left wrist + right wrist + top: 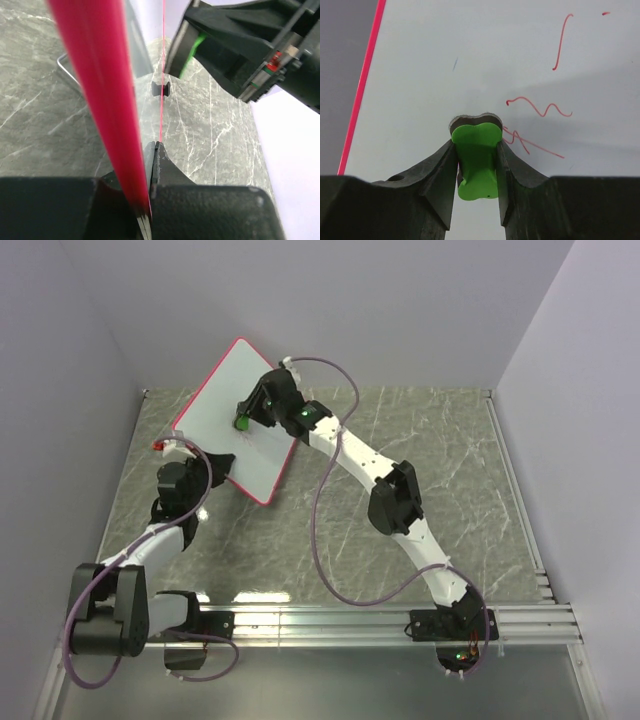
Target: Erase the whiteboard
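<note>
The whiteboard, white with a pink-red rim, is held tilted up off the table at the back left. My left gripper is shut on its lower edge; the left wrist view shows the red rim clamped edge-on between the jaws. My right gripper is shut on the green bow-shaped eraser, whose grey felt face presses on the board. Red scribbles lie just right of the eraser, with a red stroke higher up.
The grey marbled table spreads to the right of the arms. Pale walls close in at the back and both sides. A metal rail runs along the near edge. A small black thing shows beyond the board's edge.
</note>
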{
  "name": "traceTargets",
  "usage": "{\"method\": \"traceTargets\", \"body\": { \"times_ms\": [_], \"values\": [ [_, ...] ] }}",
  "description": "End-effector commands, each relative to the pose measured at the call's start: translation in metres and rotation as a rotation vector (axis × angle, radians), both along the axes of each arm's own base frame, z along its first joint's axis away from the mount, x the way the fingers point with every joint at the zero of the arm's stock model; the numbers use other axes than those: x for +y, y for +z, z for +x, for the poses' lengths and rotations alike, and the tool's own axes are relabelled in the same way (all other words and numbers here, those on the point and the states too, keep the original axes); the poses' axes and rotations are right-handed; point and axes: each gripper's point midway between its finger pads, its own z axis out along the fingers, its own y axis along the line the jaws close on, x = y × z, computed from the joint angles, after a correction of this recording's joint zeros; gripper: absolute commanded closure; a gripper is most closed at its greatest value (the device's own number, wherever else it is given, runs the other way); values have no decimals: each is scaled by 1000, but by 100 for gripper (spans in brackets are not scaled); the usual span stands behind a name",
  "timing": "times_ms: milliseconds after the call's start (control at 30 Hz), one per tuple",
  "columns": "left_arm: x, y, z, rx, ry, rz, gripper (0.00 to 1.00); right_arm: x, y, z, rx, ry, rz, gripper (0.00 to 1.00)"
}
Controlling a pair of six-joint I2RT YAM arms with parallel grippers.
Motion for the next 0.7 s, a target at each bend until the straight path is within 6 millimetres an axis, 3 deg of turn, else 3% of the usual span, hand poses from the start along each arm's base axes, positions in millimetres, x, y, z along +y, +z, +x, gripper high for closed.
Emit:
{"method": "traceTargets", "body": {
  "times_ms": [0, 100, 167, 233, 267, 300, 333, 367, 467, 600, 667],
  "values": [
    [17, -104, -43, 366, 14, 211, 100, 17, -12, -3, 12, 18, 26, 100],
    [10, -102, -44, 353, -8, 227, 100, 33, -38, -24, 82, 118, 27, 100],
    [8, -101, -44, 349, -12, 234, 100, 48, -56, -53, 124, 259, 23, 100],
    [6, -99, -43, 345, -14, 239, 100, 50, -79, -83, 170, 331, -56, 100],
    [6, -98, -43, 340, -15, 241, 100, 39, -113, -100, 217, 365, -144, 100],
    [6, -98, -43, 340, -12, 239, 100, 35, -109, -112, 221, 389, -159, 100],
    [7, -97, -43, 335, -5, 240, 100, 30, -121, -126, 239, 403, -193, 100],
    [7, -96, -43, 331, -3, 239, 100, 12, -143, -143, 293, 404, -231, 100],
    [5, -93, -43, 322, -6, 250, 100, -10, -181, -172, 385, 412, -267, 100],
    [-3, -85, -46, 308, -28, 275, 100, -12, -194, -175, 415, 426, -297, 100],
    [-13, -81, -49, 296, -56, 280, 100, -3, -184, -166, 388, 423, -284, 100]
  ]
}}
